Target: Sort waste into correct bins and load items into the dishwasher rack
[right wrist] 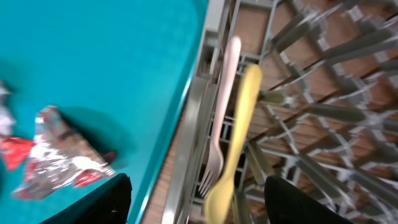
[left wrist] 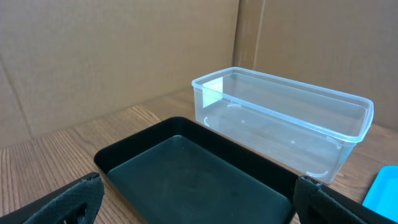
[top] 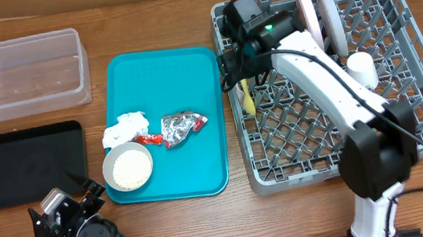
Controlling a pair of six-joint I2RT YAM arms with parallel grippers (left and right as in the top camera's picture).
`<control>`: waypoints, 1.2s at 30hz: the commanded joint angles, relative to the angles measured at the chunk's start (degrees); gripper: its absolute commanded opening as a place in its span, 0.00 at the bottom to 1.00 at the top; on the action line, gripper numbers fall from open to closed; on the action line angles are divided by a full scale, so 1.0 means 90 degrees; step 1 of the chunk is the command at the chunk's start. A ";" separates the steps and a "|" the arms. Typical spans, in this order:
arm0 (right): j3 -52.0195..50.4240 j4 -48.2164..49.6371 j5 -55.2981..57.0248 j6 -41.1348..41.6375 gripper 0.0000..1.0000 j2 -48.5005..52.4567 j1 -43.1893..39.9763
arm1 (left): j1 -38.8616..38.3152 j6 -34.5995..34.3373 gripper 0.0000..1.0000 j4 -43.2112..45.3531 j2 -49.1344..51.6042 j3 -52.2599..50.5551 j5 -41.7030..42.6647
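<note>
The grey dishwasher rack holds two plates upright, a white cup, and the yellow spoon with the white fork at its left edge. My right gripper is open above that edge; the spoon and fork lie free between its fingers. On the teal tray lie a white napkin, a red wrapper, a foil ball and a bowl of rice grains. My left gripper is open, empty, facing the black tray and clear tub.
The clear tub sits at the back left with the black tray in front of it. Cardboard walls stand behind the table. The foil and wrapper show at the left of the right wrist view.
</note>
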 commanded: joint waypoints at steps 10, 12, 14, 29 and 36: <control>0.0146 -0.0556 0.0393 0.1214 0.88 -0.4209 -0.0151 | 0.0039 -0.0087 1.00 0.0002 -0.0046 -0.0027 -0.0104; 0.0146 -0.0542 0.0641 0.1190 0.97 -0.4942 -0.0199 | 0.0039 -0.0085 1.00 0.0002 -0.0046 -0.0027 -0.0104; 0.0146 -0.0568 0.0758 0.1188 1.00 -0.5365 -0.0199 | 0.0039 -0.0087 1.00 0.0000 -0.0046 -0.0027 -0.0104; 0.0134 -0.0838 0.1263 0.1190 1.00 -0.6356 -0.0199 | 0.0039 -0.0087 1.00 0.0000 -0.0046 -0.0027 -0.0104; 0.0134 -0.1093 0.1263 0.1190 1.00 -0.6356 -0.0199 | 0.0039 -0.0087 1.00 0.0015 -0.0046 -0.0027 -0.0083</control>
